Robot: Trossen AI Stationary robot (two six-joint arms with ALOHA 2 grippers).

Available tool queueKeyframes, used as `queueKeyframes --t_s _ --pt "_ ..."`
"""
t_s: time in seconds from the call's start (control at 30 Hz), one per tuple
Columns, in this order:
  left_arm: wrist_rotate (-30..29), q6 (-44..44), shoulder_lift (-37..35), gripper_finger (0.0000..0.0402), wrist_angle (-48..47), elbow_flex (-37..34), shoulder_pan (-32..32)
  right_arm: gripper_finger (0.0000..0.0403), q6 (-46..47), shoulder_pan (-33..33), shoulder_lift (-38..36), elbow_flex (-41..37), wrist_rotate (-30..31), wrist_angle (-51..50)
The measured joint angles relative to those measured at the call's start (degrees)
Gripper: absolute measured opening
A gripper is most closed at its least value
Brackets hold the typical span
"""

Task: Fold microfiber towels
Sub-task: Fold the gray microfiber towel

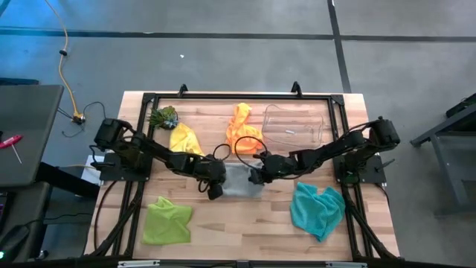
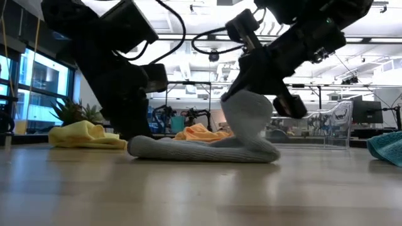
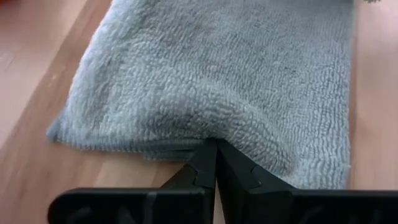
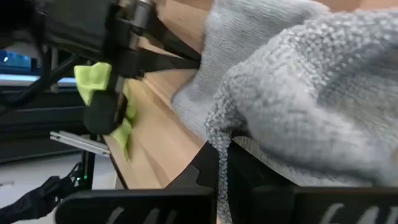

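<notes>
Two grippers work the grey towel at mid-desk, one pinning an edge, the other lifting a fold.

The left gripper is closed on the near hem of the grey towel, which lies flat on the desk just ahead of its fingers; the right gripper is clamped on the opposite edge, the cloth raised and draped over its fingers. The towel looks light, limp and plush, sagging wherever unsupported, so it likely handles best pinched at corners or hems and laid over slowly. Beyond the grippers lie the orange towel and yellow towel; nearer than them, the lime green towel and teal towel.
</notes>
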Motion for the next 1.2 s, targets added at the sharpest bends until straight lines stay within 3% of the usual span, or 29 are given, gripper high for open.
queueKeyframes --t_s 0.23,0.6,0.77,1.2 --pt "-0.67 0.02 -3.04 0.0000 -5.56 -0.26 0.20 0.0000 -3.10 -1.20 0.02 1.09 -1.81 -0.21" --pt "-3.78 6.38 -13.56 0.0000 -18.42 -0.32 0.22 0.0000 -4.64 -1.38 0.03 1.07 -2.60 -0.80" --pt "-5.35 7.45 -14.13 0.0000 -24.87 -0.92 0.23 0.0000 -5.27 -1.65 0.05 1.05 -3.27 1.91" --pt "-4.45 5.87 -11.75 0.0000 -18.18 -5.41 -0.37 0.0000 -7.38 -2.14 1.57 1.00 -2.82 4.11"
